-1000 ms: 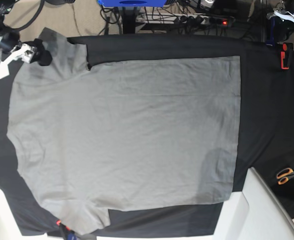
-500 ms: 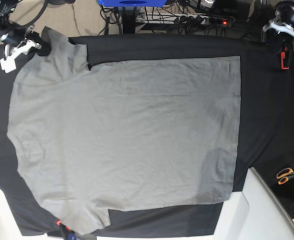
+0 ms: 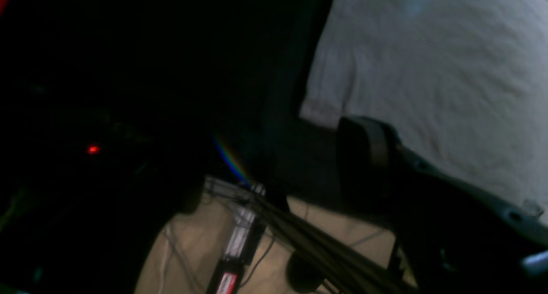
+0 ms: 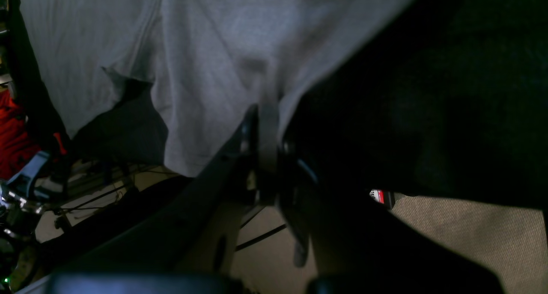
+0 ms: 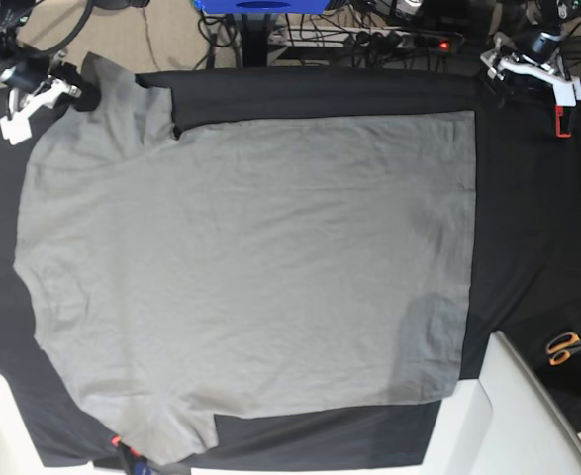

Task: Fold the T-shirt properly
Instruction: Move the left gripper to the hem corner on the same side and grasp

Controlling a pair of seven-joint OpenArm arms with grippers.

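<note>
your right gripper (image 5: pixel 72 92) sits at the far-left corner, jaws clamped on the t-shirt (image 5: pixel 250 267) sleeve edge — the shirt lies spread flat on the black table cloth (image 5: pixel 537 228). your left gripper (image 5: pixel 503 71) hovers off the hem's far corner — jaws apart, holding nothing.

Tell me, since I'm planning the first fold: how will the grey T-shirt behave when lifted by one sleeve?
Probably floppy: the T-shirt lies flat with soft wrinkles, so it should drape and sag. Where the right gripper pinches the sleeve, the fabric already bunches into folds. It looks thin and light, though it may drag on the black table cloth.
</note>
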